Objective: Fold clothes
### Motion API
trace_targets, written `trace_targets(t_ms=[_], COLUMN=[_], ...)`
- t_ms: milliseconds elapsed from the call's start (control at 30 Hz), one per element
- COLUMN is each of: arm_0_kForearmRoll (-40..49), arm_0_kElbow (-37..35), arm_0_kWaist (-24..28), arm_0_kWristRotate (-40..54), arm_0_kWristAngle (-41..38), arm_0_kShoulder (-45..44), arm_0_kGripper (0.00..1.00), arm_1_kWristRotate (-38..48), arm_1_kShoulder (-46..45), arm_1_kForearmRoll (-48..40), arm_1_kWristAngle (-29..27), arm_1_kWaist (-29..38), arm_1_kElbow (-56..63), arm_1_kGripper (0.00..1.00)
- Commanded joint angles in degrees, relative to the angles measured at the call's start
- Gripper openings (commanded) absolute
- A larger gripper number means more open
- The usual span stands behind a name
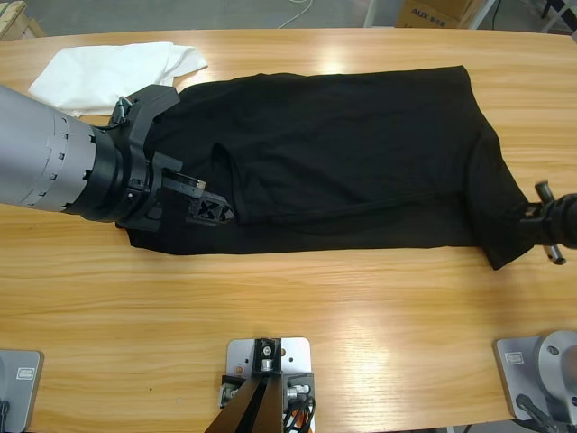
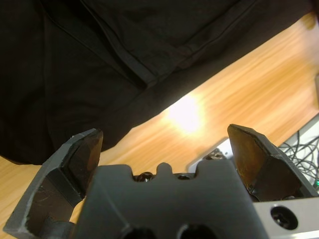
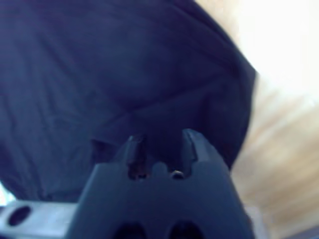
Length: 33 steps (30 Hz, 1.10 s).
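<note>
1. From above, the black shirt point(image 1: 343, 162) lies folded into a wide band across the middle of the table point(image 1: 361, 298), with a white garment point(image 1: 117, 68) at its upper left corner, touching or slightly under it. Neither wrist view shows that white cloth.
2. My left wrist view shows what the high view hides: my left gripper point(image 2: 164, 149) has its jaws spread wide with nothing between them, bare wood and the shirt's point(image 2: 99, 64) hem past the tips.
3. My right wrist view is filled with dark shirt fabric point(image 3: 124, 74); my right gripper point(image 3: 159, 147) has its jaws drawn close together right against the cloth, and I cannot tell whether fabric is pinched between them.
4. The shirt's long lower edge runs nearly straight; its right end sags toward the table's right edge, where my right gripper point(image 1: 541, 225) meets it.
5. Bare wood stretches wide in front of the shirt and in a narrower strip behind it.
6. My left arm comes in from the left edge, wrist angled down-right, left gripper point(image 1: 207, 212) well above the shirt's lower left part.
7. My right arm barely enters at the right edge.
</note>
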Motion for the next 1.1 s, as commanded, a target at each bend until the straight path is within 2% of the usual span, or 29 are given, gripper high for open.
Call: trace_targets(t_ms=[33,67,100,200,300,333,367,400,633,800,900,1067,1100], arm_0_kForearmRoll=[-0.29,-0.36,-0.36,-0.29,-0.27,-0.27,-0.27,-0.27,-0.36,-0.37,-0.99,-1.15,-1.15], arm_0_kElbow=[1.77,1.82,1.88,2.33,2.21,2.18,2.18,2.18,2.6,3.46,3.14,3.65,3.67], arm_0_kWaist=[0.4,0.4,0.37,0.32,0.32,0.32,0.37,0.53,1.19,1.25,1.28,1.49,1.67], arm_0_kWristRotate=[0.07,0.11,0.23,1.73,3.89,4.42,4.84,5.01,5.22,5.22,5.14,5.17,5.21], arm_0_kWristAngle=[1.07,1.07,1.07,1.05,1.11,1.11,1.07,1.11,1.05,1.12,1.05,1.07,1.09], arm_0_kShoulder=[3.86,4.0,4.07,4.07,3.59,3.33,3.14,3.03,3.86,4.86,5.56,5.84,6.04], arm_0_kGripper=[0.973,0.973,0.975,0.977,0.977,0.977,0.977,0.977,0.982,0.987,0.987,0.987,0.987], arm_1_kWristRotate=[0.95,6.04,9.63,25.63,38.44,42.62,49.44,54.56,55.26,55.07,55.67,55.98,55.98], arm_1_kShoulder=[-15.95,-16.35,-16.23,-14.24,-15.39,-16.69,-17.9,-18.27,-18.69,-15.81,-11.17,-7.02,-7.19], arm_1_kForearmRoll=[3.6,6.83,8.01,9.75,6.24,5.29,6.27,6.24,5.27,1.14,-2.76,-7.35,-7.49], arm_1_kWristAngle=[-1.26,-1.08,-1.8,-2.49,-4.19,-4.33,-3.59,-3.15,-8.11,-8.6,-7.58,-7.74,-7.78], arm_1_kWaist=[0.8,3.36,6.23,10.32,10.75,10.8,12.05,14.6,18.22,19.04,20.15,21.73,21.73], arm_1_kElbow=[1.49,1.44,1.37,1.76,3.78,4.68,5.89,7.52,9.6,11.46,12.13,13.47,13.73], arm_1_kGripper=[0.323,0.6,0.66,0.672,0.598,0.625,0.883,0.997,0.988,0.818,0.741,0.715,0.653])
